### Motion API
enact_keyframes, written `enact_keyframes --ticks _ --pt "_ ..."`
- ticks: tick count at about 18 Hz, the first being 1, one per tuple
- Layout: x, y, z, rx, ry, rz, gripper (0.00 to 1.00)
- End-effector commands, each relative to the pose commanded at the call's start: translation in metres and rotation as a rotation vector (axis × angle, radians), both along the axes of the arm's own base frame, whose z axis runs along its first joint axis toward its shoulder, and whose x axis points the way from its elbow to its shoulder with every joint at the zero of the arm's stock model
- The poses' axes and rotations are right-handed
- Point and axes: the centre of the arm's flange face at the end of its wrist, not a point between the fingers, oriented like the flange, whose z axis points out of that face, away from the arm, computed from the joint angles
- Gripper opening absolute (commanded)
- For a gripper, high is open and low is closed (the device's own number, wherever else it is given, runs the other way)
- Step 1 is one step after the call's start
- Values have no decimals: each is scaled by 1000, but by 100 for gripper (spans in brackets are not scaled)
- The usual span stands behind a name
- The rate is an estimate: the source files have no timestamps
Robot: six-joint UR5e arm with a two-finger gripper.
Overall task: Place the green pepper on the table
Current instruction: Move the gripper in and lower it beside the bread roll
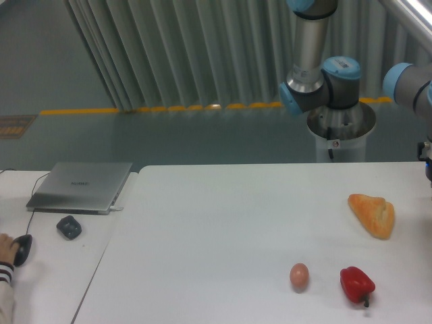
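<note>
Large white desk (202, 229): smooth top, rectangular, fills the lower right of the view. On it, toward the right side:
- Red bell pepper (356, 284), glossy, near the front edge.
- Egg (299, 275), brown, just left of the red pepper, apart from it.
- Bread piece (372, 214), golden crust, behind the red pepper, well apart.

Green pepper: not visible anywhere in view.

Robot arm (317, 74): grey tube with blue joint caps, behind the desk's far edge; a further segment leaves the frame at right. End effector: out of frame, so its opening cannot be told.

Side desk (47, 270), left: closed silver laptop (81, 185), small dark object (69, 227), black mouse (22, 248) under a person's hand (7, 248).
</note>
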Motion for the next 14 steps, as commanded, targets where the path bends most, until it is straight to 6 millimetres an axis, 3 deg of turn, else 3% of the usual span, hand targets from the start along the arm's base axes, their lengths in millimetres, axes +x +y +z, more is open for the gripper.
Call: enact_keyframes --ticks 6,14 --pt "12 -6 -11 -13 -24 34 100" --pt "20 -5 -19 3 -71 224 100"
